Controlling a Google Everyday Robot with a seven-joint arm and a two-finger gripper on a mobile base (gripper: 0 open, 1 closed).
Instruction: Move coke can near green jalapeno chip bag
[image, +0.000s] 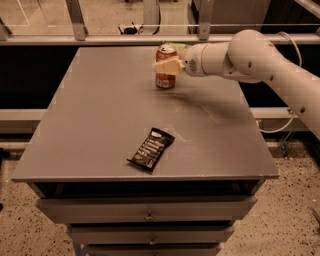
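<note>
The coke can (165, 79), red-orange with a silver top, stands upright near the far edge of the grey table (100, 115). My gripper (167, 66) reaches in from the right and is open at the can at mid height, with one pale finger (165, 66) across its front. The can's base is at the table surface. Only a thin sliver of the green jalapeno chip bag (178, 46) shows, just behind the can and the gripper's wrist. The rest of it is hidden by the arm.
A narrow black snack bar wrapper (151, 149) lies near the table's front edge. The white arm (260, 62) spans the back right of the table. Drawers (150, 212) sit under the top. A railing (150, 30) runs behind the far edge.
</note>
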